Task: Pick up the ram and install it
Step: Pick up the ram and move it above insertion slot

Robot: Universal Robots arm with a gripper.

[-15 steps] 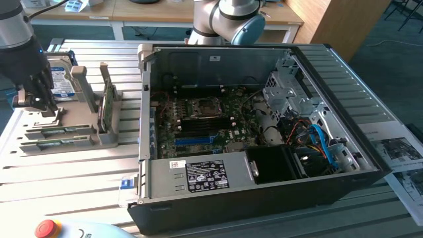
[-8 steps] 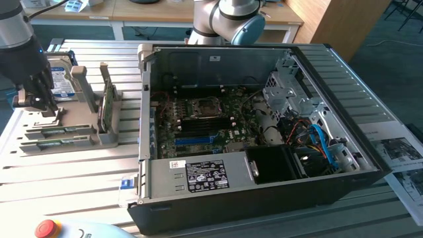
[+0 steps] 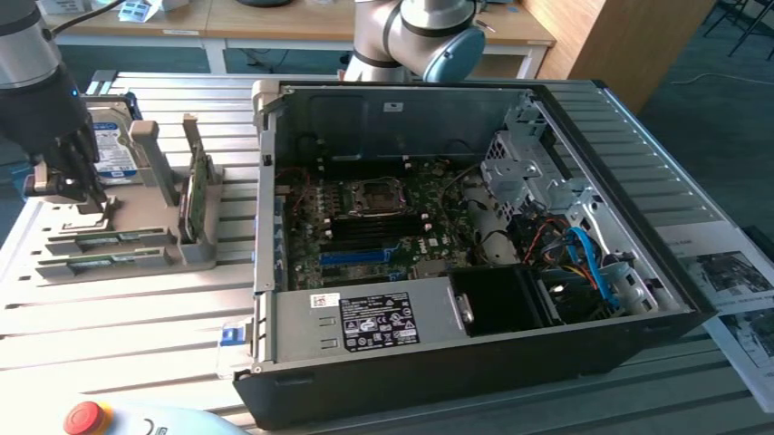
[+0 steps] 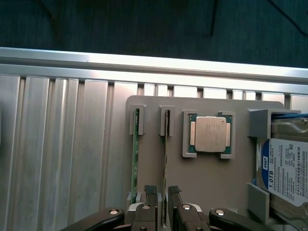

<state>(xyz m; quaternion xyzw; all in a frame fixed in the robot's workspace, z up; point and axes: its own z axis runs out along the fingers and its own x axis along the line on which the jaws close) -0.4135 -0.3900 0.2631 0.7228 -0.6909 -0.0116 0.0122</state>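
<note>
Bench (image 3: 121,335), near edge, exterior view's left: red stop button (image 3: 87,417). Middle: open computer case (image 3: 484,381), motherboard (image 3: 375,227) lying inside.

Farther back, exterior view's left: grey holder (image 4: 216,183) carrying two sticks on edge, a processor chip (image 4: 209,134) and a hard drive (image 4: 288,173).

My claw (image 4: 162,191) hangs over the holder, spread. Its fingertips (image 4: 150,189) stand either side of the ram (image 4: 166,139), which sits in its slot, not pinched. The second stick (image 4: 135,149) stands in the neighbouring slot, just beside one fingertip.
</note>
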